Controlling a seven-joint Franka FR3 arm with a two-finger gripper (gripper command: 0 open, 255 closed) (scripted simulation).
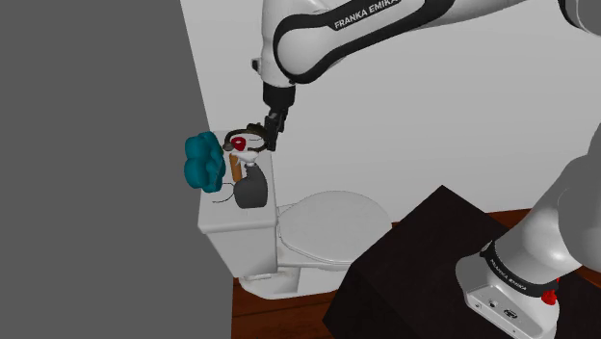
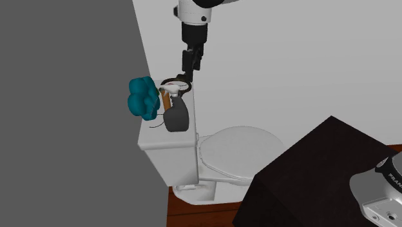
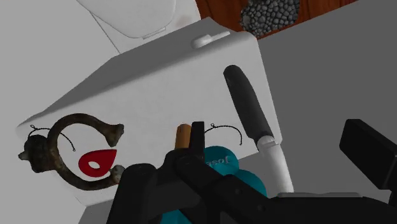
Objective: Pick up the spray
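While the pincer (image 1: 272,133) hangs just above the back edge of the toilet tank (image 1: 241,236), it is open and has hold of nothing. From the wrist view it reads as two black fingers with a wide gap between them.

Right beneath it stands a short brown stick (image 3: 183,132). Just beside that is a teal, lumpy thing with a printed label. It sits at the tank's back corner, the one against the dark grey wall (image 1: 96,144), and seems to bulge past the tank's end.

On the pincer's other side, along the same back edge, lies a dark horseshoe-shaped ring (image 3: 70,149) with a red drop-shaped tag (image 3: 95,163) inside it. Further forward, near the wall end, the dark grey spray bottle with a white head stands on the tank top. Beyond the front edge is the closed toilet lid (image 1: 332,221).

My read is that this is the approach, with the grasp not yet made. To do it well:
- Shift toward the near end of the tank until centred over the spray bottle, not the stick.
- Have the pincer wide open before descending.
- Come straight down, since a sideways nudge could tip the bottle over.
- Close across its narrower part.
- Mind the wall for clearance, then lift vertically, clear of the stick.
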